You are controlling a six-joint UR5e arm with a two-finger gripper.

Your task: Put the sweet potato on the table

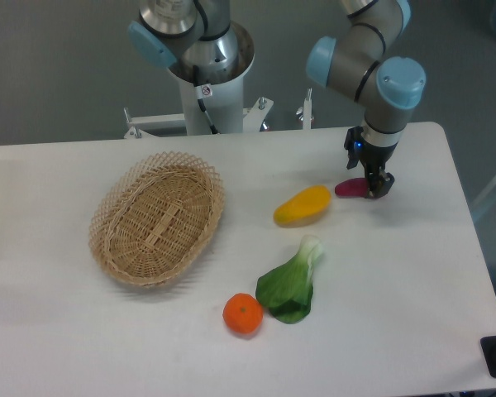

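Note:
The sweet potato (350, 188) is a small dark magenta oblong lying on the white table (397, 281) at the right rear, just right of the yellow vegetable (302, 205). My gripper (378, 187) points straight down at the sweet potato's right end, with its dark fingers around or against that end. The fingers hide that end. The jaws are parted, not closed on it.
An oval wicker basket (157, 217) stands at the left. A green bok choy (293, 283) and a round orange fruit (243, 314) lie in front of the yellow vegetable. The arm's base (208, 74) stands behind the table's rear edge.

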